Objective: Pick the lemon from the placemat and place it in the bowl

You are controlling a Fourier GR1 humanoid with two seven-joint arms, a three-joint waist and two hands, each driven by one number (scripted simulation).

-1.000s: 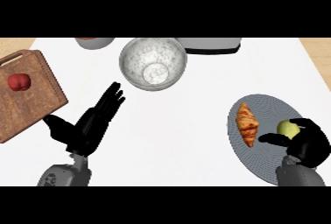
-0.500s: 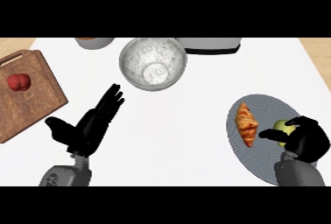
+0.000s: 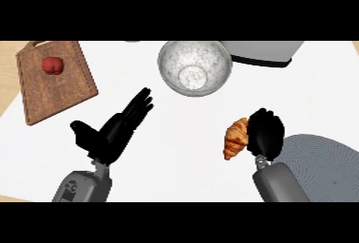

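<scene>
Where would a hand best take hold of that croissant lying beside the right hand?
Across its thick middle, coming down from above. The croissant lies flat, long and narrowing to both tips, so its short width suits fingers and thumb. The right hand crowds one side.

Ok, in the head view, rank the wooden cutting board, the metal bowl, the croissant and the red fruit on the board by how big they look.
1. Brown wooden cutting board
2. Round grey metal bowl
3. Golden-brown croissant
4. Small red fruit

The four differ plainly in apparent size, so none is too close to call.
</scene>
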